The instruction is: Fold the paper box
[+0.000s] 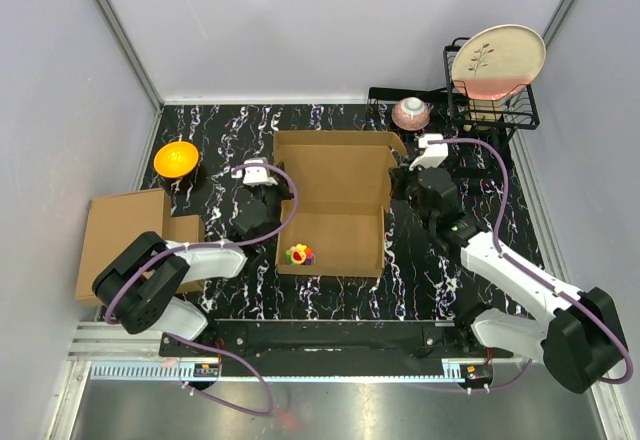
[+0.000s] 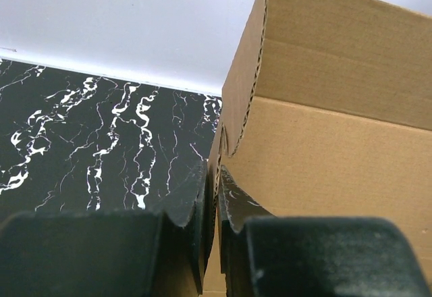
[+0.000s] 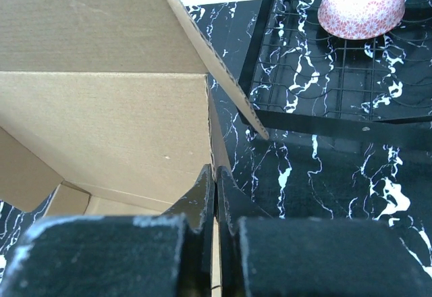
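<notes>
The paper box [image 1: 335, 200] is brown corrugated cardboard, lying half folded in the middle of the table with its back panel and side walls raised. My left gripper [image 1: 268, 198] is shut on the box's left wall. In the left wrist view the cardboard edge [image 2: 337, 155] runs down between the pinching jaws of the left gripper [image 2: 216, 183]. My right gripper [image 1: 402, 184] is shut on the right wall. The right wrist view shows the right gripper [image 3: 216, 179] clamping that wall [image 3: 101, 121], with a corner flap [image 3: 223, 67] sticking out above.
A small colourful toy [image 1: 299, 254] lies on the box floor near its front. An orange bowl [image 1: 175, 158] and a stack of plain cardboard [image 1: 125, 230] sit at the left. A pink bowl [image 1: 411, 112] on a black wire tray [image 3: 263, 54] and a rack holding a plate [image 1: 497, 60] stand at the back right.
</notes>
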### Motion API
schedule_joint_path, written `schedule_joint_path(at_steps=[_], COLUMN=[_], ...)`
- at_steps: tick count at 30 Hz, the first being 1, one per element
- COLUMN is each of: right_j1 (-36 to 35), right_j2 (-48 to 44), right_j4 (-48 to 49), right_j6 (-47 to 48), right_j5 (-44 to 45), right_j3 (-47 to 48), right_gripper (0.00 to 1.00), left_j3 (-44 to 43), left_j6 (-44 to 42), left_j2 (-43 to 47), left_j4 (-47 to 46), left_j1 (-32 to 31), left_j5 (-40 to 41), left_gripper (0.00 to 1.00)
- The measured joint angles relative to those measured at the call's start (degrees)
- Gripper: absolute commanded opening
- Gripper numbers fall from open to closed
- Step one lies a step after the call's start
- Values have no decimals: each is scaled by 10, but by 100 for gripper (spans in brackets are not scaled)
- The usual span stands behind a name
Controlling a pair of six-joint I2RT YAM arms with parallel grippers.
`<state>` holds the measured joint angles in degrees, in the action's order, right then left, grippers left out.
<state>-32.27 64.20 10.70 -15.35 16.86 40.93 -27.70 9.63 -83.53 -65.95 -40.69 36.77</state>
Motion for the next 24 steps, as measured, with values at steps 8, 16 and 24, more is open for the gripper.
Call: schedule_joint_path(at_steps=[8,16,24], right_j1=[-2,-14,-43], right_j2=[-18,-40,-67], right_j4=[58,114,162], right_j6=[-53,-103,-125], right_j5=[-2,12,48], right_j3=[-45,-92,-145], right_gripper=[0,0,0], left_j3=[39,69,103], left_j6=[14,30,54], left_j2=[26,28,20], left_j4=[-26,-75,-131], left_j1=[-25,-44,-59], left_j5=[22,43,50], left_gripper=[9,9,9])
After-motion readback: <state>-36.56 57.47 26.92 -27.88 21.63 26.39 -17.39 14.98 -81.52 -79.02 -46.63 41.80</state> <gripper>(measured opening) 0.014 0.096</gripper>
